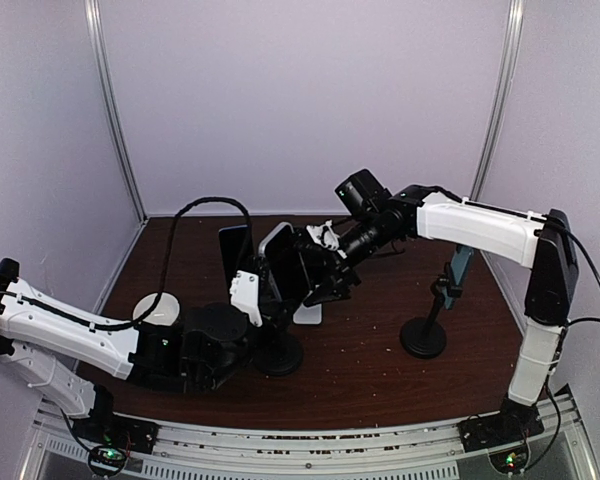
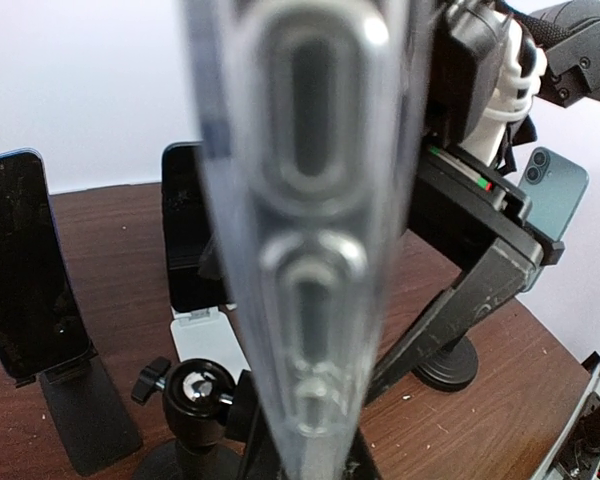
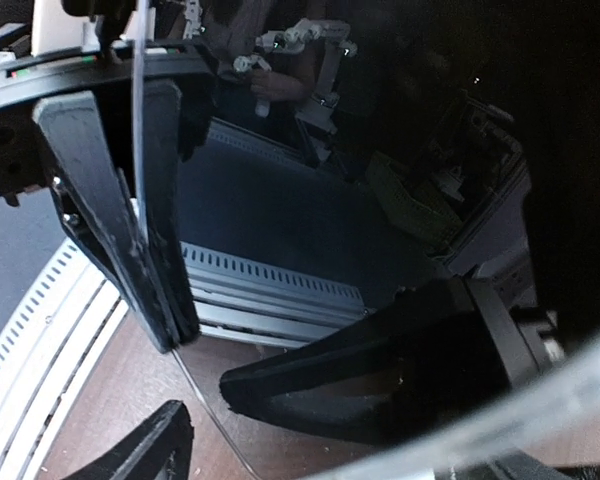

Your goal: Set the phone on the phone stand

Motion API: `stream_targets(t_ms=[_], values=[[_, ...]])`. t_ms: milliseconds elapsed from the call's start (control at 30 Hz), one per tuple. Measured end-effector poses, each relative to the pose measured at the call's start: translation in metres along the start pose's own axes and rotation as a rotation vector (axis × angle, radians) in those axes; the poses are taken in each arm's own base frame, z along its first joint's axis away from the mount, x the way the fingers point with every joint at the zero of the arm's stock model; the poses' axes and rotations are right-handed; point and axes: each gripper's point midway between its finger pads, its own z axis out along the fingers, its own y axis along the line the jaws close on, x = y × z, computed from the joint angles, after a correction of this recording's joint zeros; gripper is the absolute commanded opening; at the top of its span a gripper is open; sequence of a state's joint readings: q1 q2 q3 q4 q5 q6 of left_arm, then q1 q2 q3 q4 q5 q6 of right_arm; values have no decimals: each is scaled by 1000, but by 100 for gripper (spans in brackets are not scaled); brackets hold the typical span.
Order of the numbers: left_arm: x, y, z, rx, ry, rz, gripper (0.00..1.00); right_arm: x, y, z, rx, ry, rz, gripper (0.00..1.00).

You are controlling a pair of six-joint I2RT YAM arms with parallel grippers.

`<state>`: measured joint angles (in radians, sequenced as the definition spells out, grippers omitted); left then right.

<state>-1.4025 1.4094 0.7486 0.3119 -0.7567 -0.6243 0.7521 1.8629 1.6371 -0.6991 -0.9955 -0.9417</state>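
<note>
I'm gripping the phone (image 2: pixel 310 220) in the left jaws; the right jaws are straddling it, and I cannot tell whether they are holding it.

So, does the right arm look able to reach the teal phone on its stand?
Probably yes. The teal phone stands apart on its own stand, close beside the right arm, with nothing between. But the right gripper is at the clear-cased phone and must back off first.

Table (image 1: pixel 370 350): dark brown wood grain.
Left arm (image 1: pixel 70 330), right arm (image 1: pixel 480 228): white shells, black joints.
Phone (image 2: pixel 310 200): clear case, grey edge.
Second phone (image 2: pixel 552 195): teal back.
Pole stand (image 1: pixel 423 338): black.
Third phone (image 2: pixel 20 260): black screen, blue rim.
Low stand (image 2: pixel 205 340): white.
Wall (image 1: pixel 310 100): pale lilac.
</note>
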Motion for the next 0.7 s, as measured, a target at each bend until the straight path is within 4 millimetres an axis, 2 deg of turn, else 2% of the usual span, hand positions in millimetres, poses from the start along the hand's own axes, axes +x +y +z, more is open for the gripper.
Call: stream_targets(t_ms=[67,167,200,233,300,333,400,500,567,700], values=[[-1,1,0,-5,-3,-2,0,-3,-1,3,-23,-13,-5,75],[-3,5,0,-19,-10,-7,0,-9,-7,8,-48,-39,-24,50],[-3,7,0,-29,-14,-3,0,-9,-6,10,-66,-49,-13,47],[-4,9,0,-34,-17,3,0,-9,-4,11,-83,-55,3,49],[-5,10,0,-40,-20,3,0,-9,0,15,-110,-63,17,69],[-4,10,0,-40,-20,2,0,-9,1,16,-113,-62,18,69],[-4,10,0,-37,-20,1,0,-10,0,17,-108,-64,-7,52],[-5,10,0,-40,-21,9,0,-6,3,20,-115,-70,4,41],[-5,12,0,-48,-23,20,0,-5,4,21,-123,-88,7,23],[-3,14,-4,-49,-17,59,0,-7,9,20,-130,-134,-35,8]])
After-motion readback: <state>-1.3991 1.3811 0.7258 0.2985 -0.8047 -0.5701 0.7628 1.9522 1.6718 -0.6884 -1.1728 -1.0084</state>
